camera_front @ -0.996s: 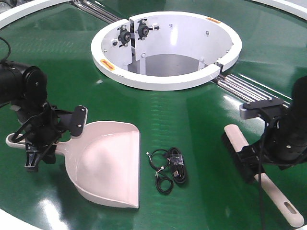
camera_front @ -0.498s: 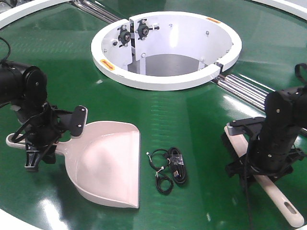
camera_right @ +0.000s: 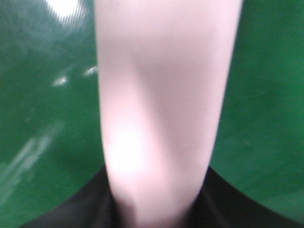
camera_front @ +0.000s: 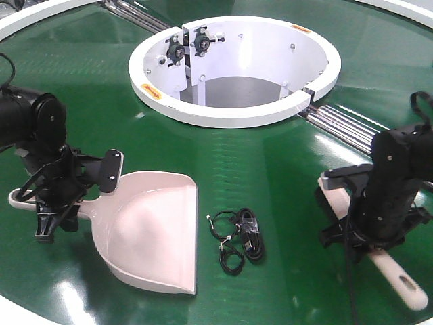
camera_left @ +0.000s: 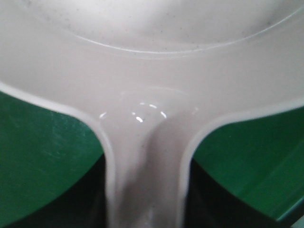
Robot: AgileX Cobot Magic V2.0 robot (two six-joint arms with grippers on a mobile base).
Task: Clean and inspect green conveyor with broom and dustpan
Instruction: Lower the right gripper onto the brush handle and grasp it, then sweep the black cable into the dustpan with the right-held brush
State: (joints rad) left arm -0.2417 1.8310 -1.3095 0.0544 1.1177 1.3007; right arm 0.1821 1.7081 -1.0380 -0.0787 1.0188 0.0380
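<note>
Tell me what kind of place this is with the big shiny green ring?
Probably a factory or sorting hall: the green conveyor curves around a white ring-shaped opening, steel rollers show beside it, and there's a dustpan and broom for cleaning.

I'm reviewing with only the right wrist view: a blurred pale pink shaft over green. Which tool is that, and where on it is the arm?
Observer: It's the broom. The front view shows the right gripper over its handle, between the bristle head and the slotted end.
Operator: Is there anything to sweep?
Observer: Yes. A tangle of black cable lies on the green conveyor, between the broom and the dustpan.
Operator: And the left arm?
Observer: The left gripper is at the dustpan's handle. The left wrist view shows the handle running between its dark fingers, which touch it on both sides.
</note>
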